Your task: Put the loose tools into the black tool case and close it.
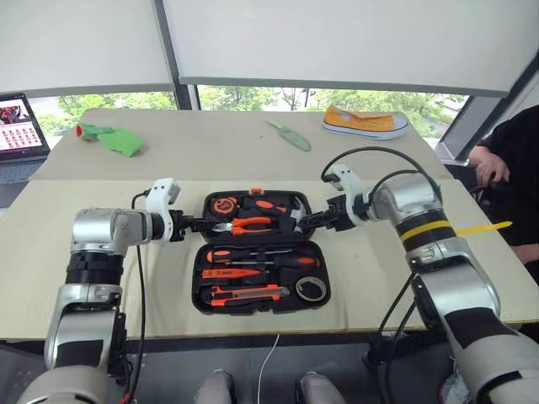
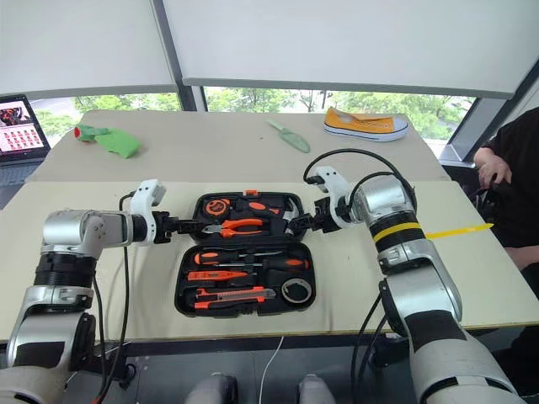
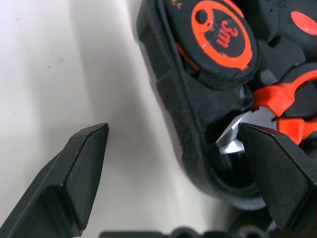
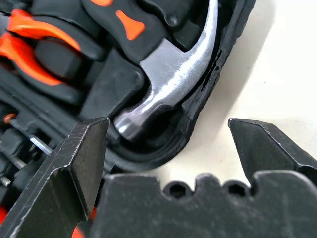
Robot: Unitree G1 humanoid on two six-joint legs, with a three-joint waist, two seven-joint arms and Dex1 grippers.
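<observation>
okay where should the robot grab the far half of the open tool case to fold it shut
By the far half's two side rims, one gripper from each side. The black tool case lies open flat; the left gripper and right gripper already straddle those rims with jaws open, and its hinge runs across the middle.

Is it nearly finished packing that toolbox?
Nearly. The screwdrivers, utility knife and tape roll already lie in the black tool case. The left gripper and right gripper, both open, straddle the far half's edges. The case is still open, so closing remains.
</observation>
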